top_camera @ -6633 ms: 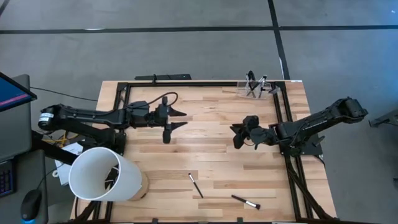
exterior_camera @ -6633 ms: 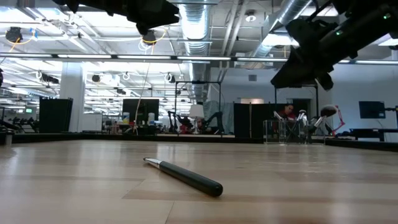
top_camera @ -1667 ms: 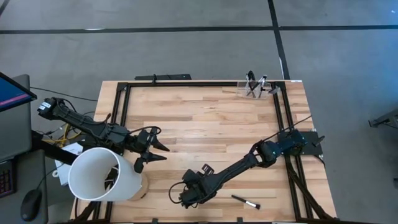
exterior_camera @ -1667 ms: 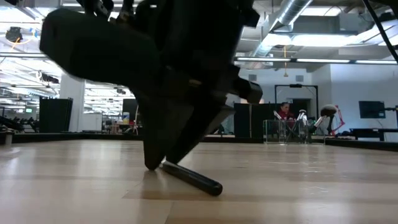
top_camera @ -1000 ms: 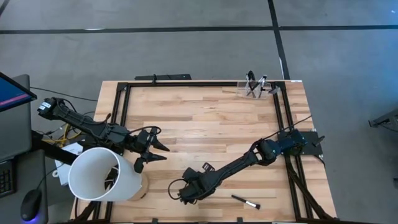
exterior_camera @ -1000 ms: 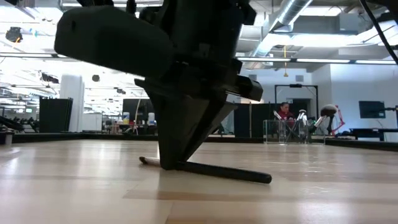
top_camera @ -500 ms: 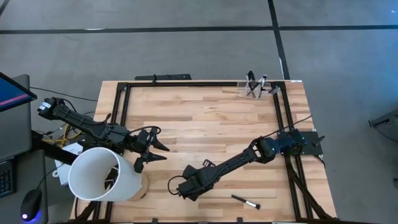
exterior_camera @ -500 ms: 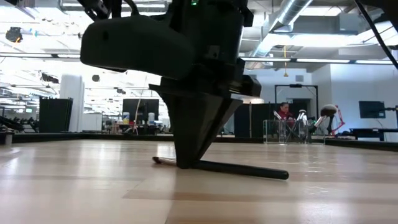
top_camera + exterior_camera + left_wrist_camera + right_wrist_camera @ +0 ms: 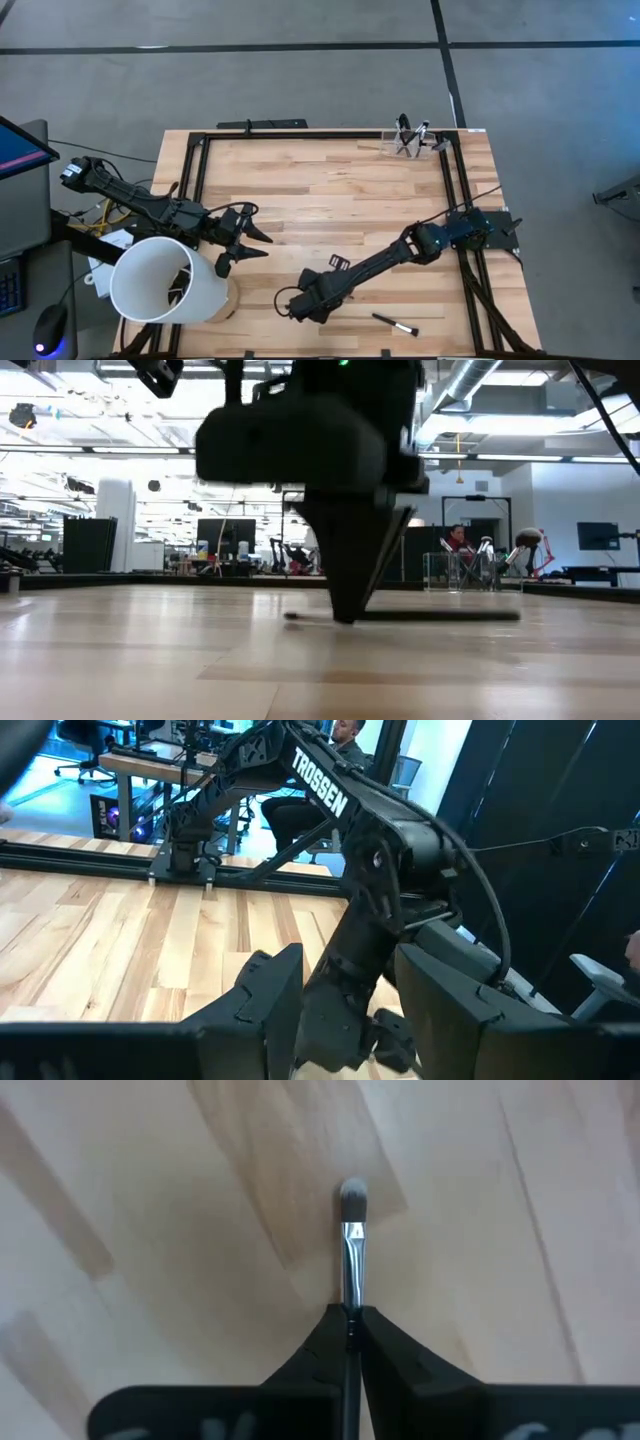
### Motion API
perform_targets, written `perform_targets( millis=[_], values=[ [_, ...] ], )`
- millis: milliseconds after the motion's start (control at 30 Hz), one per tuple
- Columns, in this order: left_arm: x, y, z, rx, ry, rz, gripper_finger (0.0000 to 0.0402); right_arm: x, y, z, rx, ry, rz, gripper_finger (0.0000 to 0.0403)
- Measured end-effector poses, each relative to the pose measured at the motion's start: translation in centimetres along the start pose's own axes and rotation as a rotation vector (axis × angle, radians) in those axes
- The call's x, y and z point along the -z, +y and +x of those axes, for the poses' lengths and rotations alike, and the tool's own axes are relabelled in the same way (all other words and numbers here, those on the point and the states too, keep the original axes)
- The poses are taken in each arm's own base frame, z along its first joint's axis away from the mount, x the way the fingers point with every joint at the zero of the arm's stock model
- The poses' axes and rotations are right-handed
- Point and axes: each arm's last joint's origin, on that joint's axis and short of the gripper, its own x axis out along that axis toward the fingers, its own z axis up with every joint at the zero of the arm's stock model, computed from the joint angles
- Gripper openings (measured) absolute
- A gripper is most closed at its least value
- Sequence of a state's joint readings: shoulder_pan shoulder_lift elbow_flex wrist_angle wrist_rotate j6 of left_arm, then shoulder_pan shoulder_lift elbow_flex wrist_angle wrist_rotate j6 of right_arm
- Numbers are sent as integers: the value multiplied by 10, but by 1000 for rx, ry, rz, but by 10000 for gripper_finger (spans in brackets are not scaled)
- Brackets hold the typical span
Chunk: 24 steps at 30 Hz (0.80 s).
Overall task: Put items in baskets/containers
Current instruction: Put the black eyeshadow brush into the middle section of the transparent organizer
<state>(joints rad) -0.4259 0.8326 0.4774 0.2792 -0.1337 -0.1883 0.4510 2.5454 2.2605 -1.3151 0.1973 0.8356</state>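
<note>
My right gripper (image 9: 305,306) (image 9: 345,618) stands near the table's front edge, pointing down, shut on a thin dark makeup brush (image 9: 440,615) with a silvery ferrule and grey bristles (image 9: 352,1198). A second brush (image 9: 395,324) lies flat on the wood to its right. The small clear holder (image 9: 412,143) (image 9: 470,572) stands at the far right edge with several brushes upright in it. My left gripper (image 9: 255,246) waits open beside the white tub, holding nothing. My right gripper pinches the brush's dark handle just behind the ferrule (image 9: 351,1312) between its two fingertips. The fingers come from above, pointing down, across the brush. The brush lies level, its long handle end (image 9: 500,615) sticking out sideways; whether it is clear of the wood, I cannot tell.
A big white tub (image 9: 165,280) lies at the near left corner, next to my left arm. A black frame rail (image 9: 448,190) runs round the table top. Bare wood (image 9: 330,200) fills the middle between the arms and the holder.
My right gripper has rolled about its downward line while coming down and over to near the front edge. The brush has turned about with it: its handle end, which slanted toward the near side, has swung round and now lies level across the low view.
</note>
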Motion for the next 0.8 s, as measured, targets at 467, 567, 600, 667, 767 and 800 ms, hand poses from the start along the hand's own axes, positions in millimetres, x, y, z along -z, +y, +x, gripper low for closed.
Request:
perform_targets(
  millis=[467, 567, 600, 667, 767, 800],
  values=[
    [-7, 3, -5, -11, -48, 49, 158, 15, -11, -52, 183, -141, -117, 5],
    [-9, 4, -6, -16, -61, 46, 158, 17, -18, -64, 211, -155, -119, 3],
    [-9, 4, -6, -17, -63, 45, 158, 17, -21, -70, 215, -159, -116, 2],
    [-9, 4, -6, -19, -62, 45, 158, 18, -28, -81, 218, -169, -108, 1],
    [-9, 4, -6, -18, -63, 44, 158, 16, -36, -93, 189, -169, -105, 4],
    [-9, 4, -7, -18, -63, 44, 158, 15, -39, -97, 177, -167, -104, 4]
  ],
)
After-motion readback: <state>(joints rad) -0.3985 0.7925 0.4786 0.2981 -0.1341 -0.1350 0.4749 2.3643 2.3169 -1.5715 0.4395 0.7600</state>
